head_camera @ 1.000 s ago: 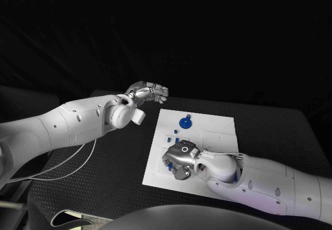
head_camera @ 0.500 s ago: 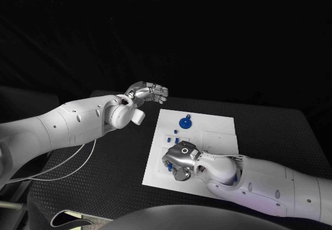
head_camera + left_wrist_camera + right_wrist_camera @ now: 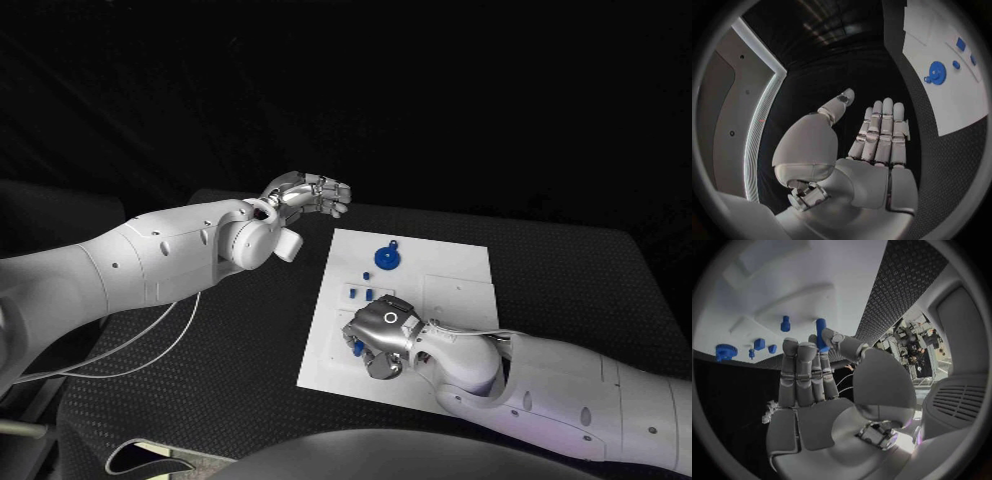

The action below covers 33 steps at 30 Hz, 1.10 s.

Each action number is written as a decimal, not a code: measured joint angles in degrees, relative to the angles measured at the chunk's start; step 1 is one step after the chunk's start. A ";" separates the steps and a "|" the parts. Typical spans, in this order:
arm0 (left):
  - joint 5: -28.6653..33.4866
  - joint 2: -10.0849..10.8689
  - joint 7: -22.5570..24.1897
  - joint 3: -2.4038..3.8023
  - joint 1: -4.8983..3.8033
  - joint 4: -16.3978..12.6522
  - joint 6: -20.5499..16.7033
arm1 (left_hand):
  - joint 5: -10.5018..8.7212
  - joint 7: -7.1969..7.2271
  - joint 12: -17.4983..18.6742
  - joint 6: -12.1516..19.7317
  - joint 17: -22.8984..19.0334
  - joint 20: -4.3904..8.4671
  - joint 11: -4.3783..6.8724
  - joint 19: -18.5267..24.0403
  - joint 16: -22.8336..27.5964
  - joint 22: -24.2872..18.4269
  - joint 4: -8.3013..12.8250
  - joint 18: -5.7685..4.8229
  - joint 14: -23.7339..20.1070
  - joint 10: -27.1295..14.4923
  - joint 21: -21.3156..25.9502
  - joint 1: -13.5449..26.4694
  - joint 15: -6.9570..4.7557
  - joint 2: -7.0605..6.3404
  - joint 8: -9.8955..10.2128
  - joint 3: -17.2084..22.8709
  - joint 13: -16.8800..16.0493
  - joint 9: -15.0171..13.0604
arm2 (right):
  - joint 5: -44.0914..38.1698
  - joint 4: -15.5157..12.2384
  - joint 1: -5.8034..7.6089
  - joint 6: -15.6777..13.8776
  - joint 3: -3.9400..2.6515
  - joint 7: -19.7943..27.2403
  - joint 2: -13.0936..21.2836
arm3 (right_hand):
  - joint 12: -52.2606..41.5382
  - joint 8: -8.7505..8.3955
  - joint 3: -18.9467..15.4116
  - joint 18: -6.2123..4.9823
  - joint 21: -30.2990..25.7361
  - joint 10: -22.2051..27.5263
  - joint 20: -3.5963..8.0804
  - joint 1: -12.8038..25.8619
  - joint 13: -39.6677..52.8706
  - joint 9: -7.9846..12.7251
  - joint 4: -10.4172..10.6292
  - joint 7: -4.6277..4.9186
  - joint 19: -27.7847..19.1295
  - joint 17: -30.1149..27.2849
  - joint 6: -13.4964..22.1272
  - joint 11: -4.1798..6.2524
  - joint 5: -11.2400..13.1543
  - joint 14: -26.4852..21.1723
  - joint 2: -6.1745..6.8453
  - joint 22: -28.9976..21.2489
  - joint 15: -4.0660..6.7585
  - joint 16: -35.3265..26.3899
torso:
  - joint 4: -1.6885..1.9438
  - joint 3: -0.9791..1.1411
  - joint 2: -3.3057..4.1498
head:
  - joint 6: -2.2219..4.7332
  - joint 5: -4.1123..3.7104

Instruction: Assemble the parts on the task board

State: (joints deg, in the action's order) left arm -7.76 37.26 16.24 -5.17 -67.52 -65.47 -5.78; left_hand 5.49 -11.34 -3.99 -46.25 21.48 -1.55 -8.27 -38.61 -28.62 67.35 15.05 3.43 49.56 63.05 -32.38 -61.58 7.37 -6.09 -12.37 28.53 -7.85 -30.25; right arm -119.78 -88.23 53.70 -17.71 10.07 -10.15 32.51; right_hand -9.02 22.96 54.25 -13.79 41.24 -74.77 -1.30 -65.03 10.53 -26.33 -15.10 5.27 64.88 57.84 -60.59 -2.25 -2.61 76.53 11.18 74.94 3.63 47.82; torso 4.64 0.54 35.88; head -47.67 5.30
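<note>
The right hand (image 3: 820,385) pinches a blue peg (image 3: 821,333) between thumb and fingers, upright over the task board (image 3: 447,262) near its front left corner; the left hand (image 3: 307,193), open and empty, hovers beyond the board's far left corner

Blue gear (image 3: 387,257) lies near task board's far edge.

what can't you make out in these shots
- Head view: the right robot hand covers the near part of the task board; parts beneath it are hidden.
- Right wrist view: the lower end of the blue peg is hidden behind its fingers.
- Left wrist view: the far small blue parts are too small to identify.
</note>
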 measured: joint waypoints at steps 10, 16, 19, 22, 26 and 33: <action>0.00 0.01 -0.02 0.00 0.01 0.00 0.05 | 0.00 0.00 0.00 0.00 0.05 0.00 0.00 0.00 0.00 0.02 0.00 -0.03 0.00 0.00 0.00 0.06 0.00 0.06 0.00 0.00 0.06 0.05 | -0.77 0.30 0.02 -0.18 -0.03 -0.86 -0.17 | 0.00 0.04 0.01 -0.02 0.02 -0.33 0.00 0.31 0.02 -0.23 0.01 0.00 0.00 -0.01 0.01 0.33 0.00 0.01 0.31 0.01 0.01 0.00 | 0.00 0.00 0.01 | -0.08 0.03; 0.00 0.05 -0.06 0.00 0.01 0.00 0.11 | 0.00 0.00 0.00 0.00 0.11 0.00 0.00 0.00 0.00 0.02 -0.10 -0.07 0.00 0.00 0.00 0.06 0.00 0.06 0.00 -0.10 0.05 0.05 | -1.00 0.31 -0.02 -0.49 0.02 -1.35 -0.23 | 0.00 0.04 0.32 -0.03 0.02 -0.41 -0.01 0.39 0.02 -0.12 0.01 -0.01 0.00 -0.01 0.02 0.40 0.01 0.00 0.39 0.01 0.01 0.00 | 0.00 0.01 0.01 | -0.07 -0.01; 0.00 0.05 -0.07 0.00 0.01 0.00 0.13 | 0.00 0.00 0.00 0.00 0.12 0.00 0.00 0.00 0.00 0.02 -0.16 -0.08 0.00 0.00 0.00 0.06 0.00 0.06 0.00 -0.16 0.10 0.05 | -1.01 0.32 -0.04 -0.62 0.04 -1.54 -0.28 | 0.03 0.04 0.32 -0.03 0.01 -0.79 -0.01 0.39 -0.01 -0.07 0.01 -0.01 0.00 -0.01 0.03 0.37 0.17 -0.01 0.39 0.01 0.02 0.00 | 0.00 0.01 0.01 | -0.07 0.02; 0.00 0.02 -0.09 0.00 0.01 0.00 0.15 | 0.00 0.00 0.00 0.00 0.16 0.00 0.00 0.00 0.00 0.07 -0.16 -0.11 0.00 0.00 0.00 0.06 0.00 0.06 0.00 -0.16 0.10 0.05 | -1.01 0.38 -0.04 -0.69 0.04 -1.65 -0.40 | 0.16 0.04 0.32 -0.03 0.01 -1.53 -0.01 0.53 -0.04 -0.07 0.01 -0.01 -0.01 -0.01 0.03 0.31 0.18 -0.07 0.53 0.01 0.07 0.10 | 0.00 0.00 0.01 | -0.05 0.03; 0.00 -0.01 -0.10 0.00 0.01 -0.01 0.18 | 0.00 0.00 0.00 0.00 0.16 0.00 0.00 0.00 0.00 0.08 -0.16 -0.33 0.00 0.00 0.00 0.06 0.00 0.06 0.00 -0.16 0.10 0.05 | -1.01 0.44 -0.05 -0.73 0.05 -1.74 -0.52 | -0.06 0.04 0.32 -0.03 0.01 -1.55 -0.02 0.53 -0.03 -0.06 0.01 -0.04 -0.01 0.00 0.05 0.31 0.22 -0.07 0.53 0.01 0.07 0.10 | 0.02 0.00 0.01 | -0.04 0.05; 0.00 0.01 -0.13 0.00 0.01 -0.01 0.22 | 0.00 0.00 0.00 0.00 0.22 0.00 0.00 0.00 0.22 0.07 -0.16 -0.35 0.00 0.00 0.00 0.06 0.00 0.06 0.00 -0.16 0.10 0.05 | -0.92 0.59 -0.06 -0.73 0.05 -1.81 -0.70 | -0.06 -0.01 0.31 -0.03 0.00 -1.64 -0.03 0.52 -0.01 -0.07 0.01 -0.04 -0.01 0.03 0.07 0.38 -0.06 -0.07 0.52 0.01 0.07 0.10 | 0.03 -0.02 0.01 | -0.03 0.09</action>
State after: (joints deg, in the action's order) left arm -7.76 37.26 16.10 -5.17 -67.51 -65.48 -5.57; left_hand 5.49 -11.34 -3.99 -46.25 21.70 -1.55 -8.27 -38.61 -28.39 67.42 14.89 3.08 49.56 63.05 -32.38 -61.52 7.37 -6.03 -12.37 28.37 -7.74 -30.20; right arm -120.70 -87.64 53.65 -18.44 10.12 -11.96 31.80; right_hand -9.09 22.94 54.56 -13.82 41.25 -76.41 -1.33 -64.51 10.52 -26.40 -15.09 5.23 64.87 57.86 -60.52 -1.87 -2.66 76.46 11.70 74.95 3.71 47.92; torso 4.67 0.52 35.89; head -47.70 5.38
